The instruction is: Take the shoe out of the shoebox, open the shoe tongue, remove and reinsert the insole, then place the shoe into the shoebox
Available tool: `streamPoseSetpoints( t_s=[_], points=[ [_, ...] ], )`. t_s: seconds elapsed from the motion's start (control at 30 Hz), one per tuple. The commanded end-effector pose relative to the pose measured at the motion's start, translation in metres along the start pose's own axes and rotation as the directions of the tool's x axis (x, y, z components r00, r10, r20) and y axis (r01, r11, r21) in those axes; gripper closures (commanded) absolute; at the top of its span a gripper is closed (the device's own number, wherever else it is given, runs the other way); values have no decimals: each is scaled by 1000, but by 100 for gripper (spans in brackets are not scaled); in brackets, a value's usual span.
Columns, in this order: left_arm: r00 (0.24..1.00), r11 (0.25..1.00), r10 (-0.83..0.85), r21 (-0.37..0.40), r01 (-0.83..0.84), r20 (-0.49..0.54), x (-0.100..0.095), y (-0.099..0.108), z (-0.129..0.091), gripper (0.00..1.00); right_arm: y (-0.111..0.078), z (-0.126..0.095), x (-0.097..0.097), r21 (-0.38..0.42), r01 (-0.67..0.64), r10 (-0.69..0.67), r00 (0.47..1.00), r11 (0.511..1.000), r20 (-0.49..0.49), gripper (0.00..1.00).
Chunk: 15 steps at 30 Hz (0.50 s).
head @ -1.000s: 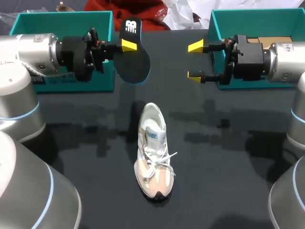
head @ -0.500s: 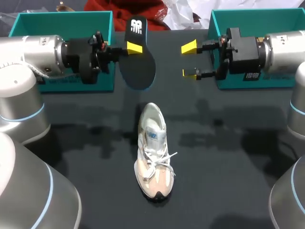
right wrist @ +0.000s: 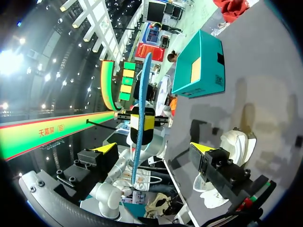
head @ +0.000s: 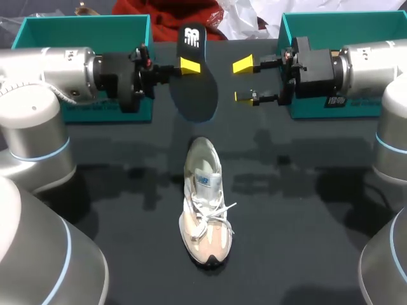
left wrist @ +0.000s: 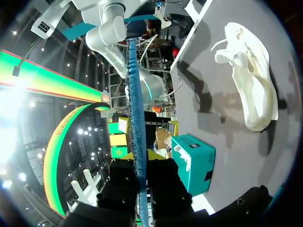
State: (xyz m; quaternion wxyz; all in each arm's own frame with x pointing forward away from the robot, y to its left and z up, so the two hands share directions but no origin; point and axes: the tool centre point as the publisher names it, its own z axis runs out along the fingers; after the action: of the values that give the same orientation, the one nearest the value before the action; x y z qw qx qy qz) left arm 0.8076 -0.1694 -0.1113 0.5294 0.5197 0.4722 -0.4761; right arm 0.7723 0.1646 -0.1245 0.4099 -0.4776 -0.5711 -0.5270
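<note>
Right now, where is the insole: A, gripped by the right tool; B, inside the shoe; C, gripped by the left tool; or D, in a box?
C: the left tool clamps the insole from both sides above the table, while the right tool stands open, not touching it, and the shoe lies on the table.

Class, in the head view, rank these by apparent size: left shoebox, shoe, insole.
1. Left shoebox
2. Shoe
3. Insole, held raised nearer the camera, so its rank against the shoe is unsure.
</note>
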Motion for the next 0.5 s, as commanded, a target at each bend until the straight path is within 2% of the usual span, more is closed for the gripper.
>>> streamPoseSetpoints(
  t_s=[0.03,0.23,0.5],
  points=[
    [1000,1000,0,5,0,-15,3,6,7,100,-1,1,0,-3,0,0,1000,1000,3,0],
    [1000,1000,-1,2,1,-24,6,11,11,100,4,17,4,58,13,-13,1000,998,8,0],
    [999,999,33,-2,-33,-27,10,14,16,100,-4,38,8,135,33,-35,999,990,7,0]
  ],
)
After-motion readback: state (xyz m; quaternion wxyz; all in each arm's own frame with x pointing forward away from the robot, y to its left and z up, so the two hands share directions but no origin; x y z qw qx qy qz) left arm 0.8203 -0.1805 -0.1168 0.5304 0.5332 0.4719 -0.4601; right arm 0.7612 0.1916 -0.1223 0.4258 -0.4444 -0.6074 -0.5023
